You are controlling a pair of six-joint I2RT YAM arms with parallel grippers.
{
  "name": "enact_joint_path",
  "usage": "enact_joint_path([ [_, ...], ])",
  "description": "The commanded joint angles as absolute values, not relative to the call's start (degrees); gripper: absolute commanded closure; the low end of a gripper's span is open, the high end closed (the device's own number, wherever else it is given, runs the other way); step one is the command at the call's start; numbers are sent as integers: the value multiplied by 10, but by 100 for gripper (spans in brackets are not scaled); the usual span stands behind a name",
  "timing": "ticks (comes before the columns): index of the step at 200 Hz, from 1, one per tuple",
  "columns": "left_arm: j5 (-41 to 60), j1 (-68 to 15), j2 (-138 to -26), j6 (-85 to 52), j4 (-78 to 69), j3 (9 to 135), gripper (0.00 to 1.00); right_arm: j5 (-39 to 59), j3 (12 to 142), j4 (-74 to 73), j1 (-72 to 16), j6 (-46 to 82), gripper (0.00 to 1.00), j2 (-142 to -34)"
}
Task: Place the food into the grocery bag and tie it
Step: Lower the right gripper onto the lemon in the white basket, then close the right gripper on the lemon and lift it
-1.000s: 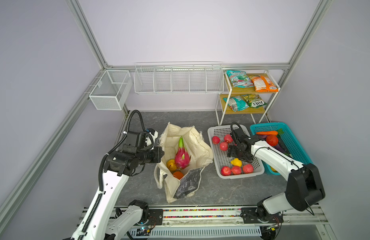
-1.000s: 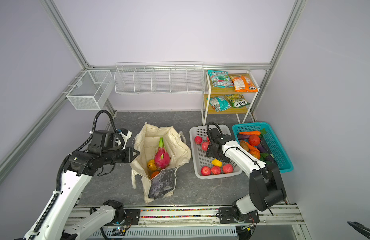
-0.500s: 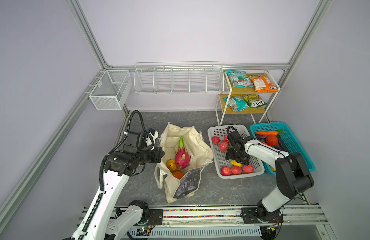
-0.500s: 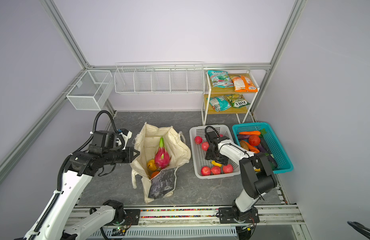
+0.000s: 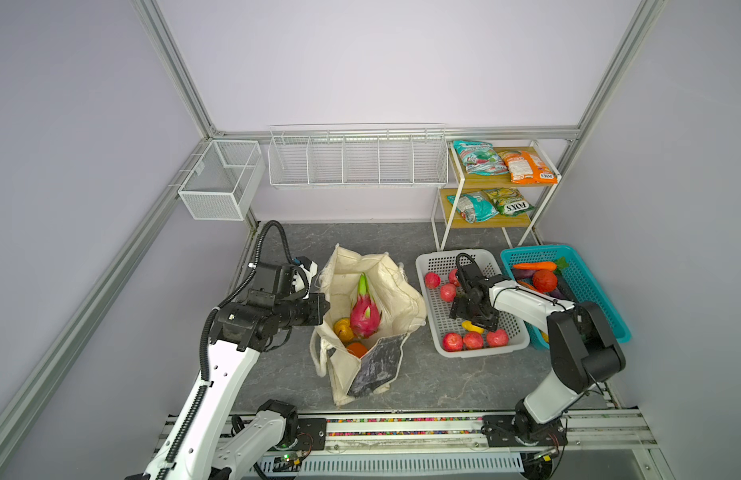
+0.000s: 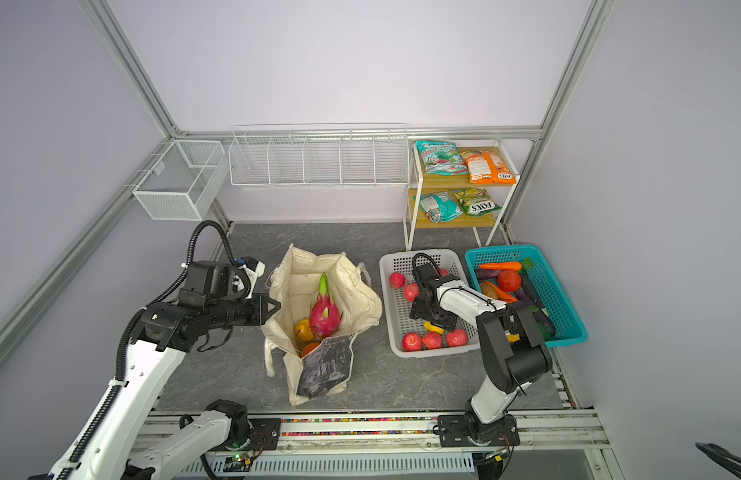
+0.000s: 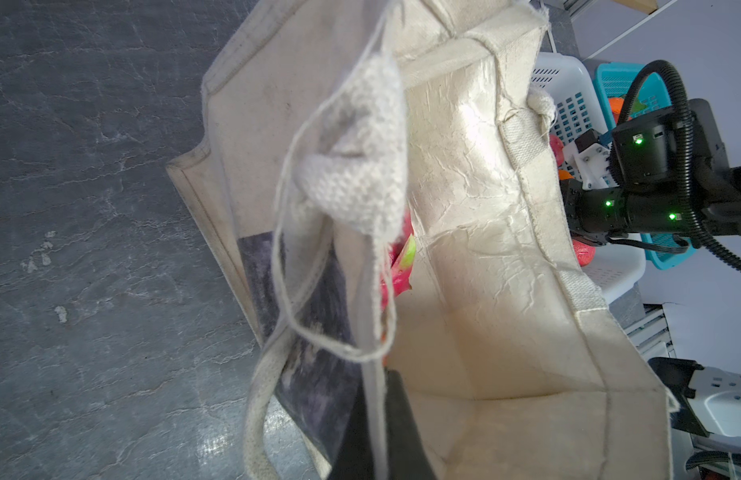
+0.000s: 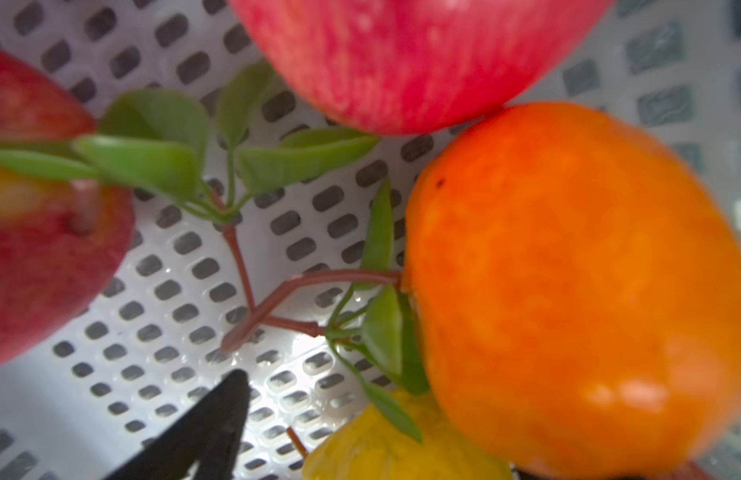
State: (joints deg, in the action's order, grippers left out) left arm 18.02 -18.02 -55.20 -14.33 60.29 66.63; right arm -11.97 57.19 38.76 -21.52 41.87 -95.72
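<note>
Two fruits lie in the white basket (image 5: 433, 259) under my spread right hand (image 5: 476, 320), the large orange (image 8: 568, 291) just beside the small yellow pear (image 8: 393, 453); I should centre on one, clear of the red apples (image 8: 402, 54) and leaf stems (image 8: 252, 291). My left hand (image 5: 323, 308) is clenched on the rim of the grocery bag (image 5: 402, 299), holding it open on the desk (image 5: 443, 382).

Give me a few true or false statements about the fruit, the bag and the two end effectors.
1. The dragon fruit sits inside the tote bag. True.
2. The left end effector is open, clear of the bag. False: it is shut on the bag's rim.
3. The right end effector hovers over the tote bag. False: it is down in the white basket.
4. The orange snack packet lies on the shelf. True.
</note>
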Motion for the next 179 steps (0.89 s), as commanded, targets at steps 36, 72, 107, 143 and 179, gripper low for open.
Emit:
enact_joint_path([
  [36,186,-182,-551,-138,598,665,100,-111,548,399,-207,430,21,-942],
  [72,187,-182,-546,-138,602,664,100,-118,549,407,-207,432,27,-926],
  [107,187,-182,-544,-137,604,665,100,-120,551,414,-207,432,37,-907],
  [143,186,-182,-542,-137,604,664,100,-121,562,432,-208,429,39,-870],
  [179,187,-182,-542,-136,601,660,100,-130,607,477,-214,414,39,-817],
])
